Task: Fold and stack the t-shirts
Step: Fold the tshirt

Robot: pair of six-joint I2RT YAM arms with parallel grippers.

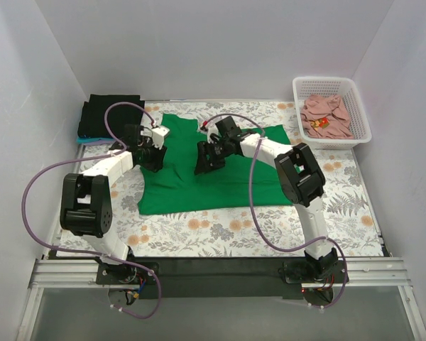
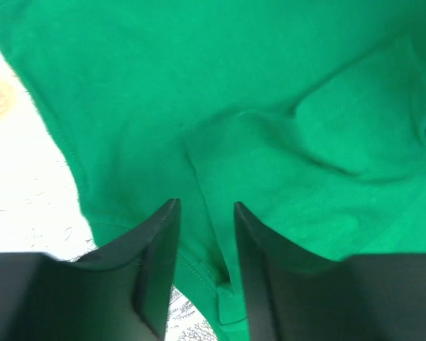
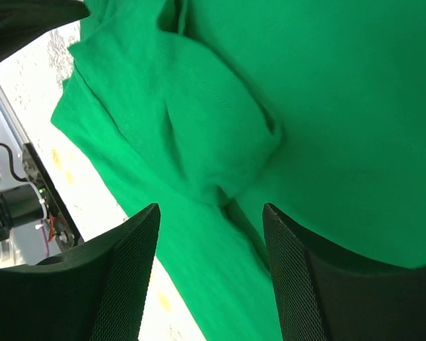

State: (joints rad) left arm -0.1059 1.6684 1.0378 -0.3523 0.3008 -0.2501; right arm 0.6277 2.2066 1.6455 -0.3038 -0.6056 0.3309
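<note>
A bright green t-shirt [image 1: 220, 181] lies spread on the patterned table. My left gripper [image 1: 155, 159] is low over its left edge. In the left wrist view the gripper [image 2: 206, 213] has its jaws a narrow gap apart, with a hemmed fold of the green shirt [image 2: 270, 85] between them. My right gripper [image 1: 203, 163] is over the shirt's middle. In the right wrist view the gripper [image 3: 209, 213] is open and empty, just above a folded-over flap of the green shirt [image 3: 213, 135]. A folded black shirt [image 1: 111, 114] lies on a light blue one [image 1: 91, 141] at the back left.
A white lattice basket [image 1: 362, 114] at the back right holds a crumpled pink shirt [image 1: 326, 115] with a small red-yellow mark. White walls close in the back and both sides. The floral tablecloth [image 1: 234, 231] shows in front of the green shirt.
</note>
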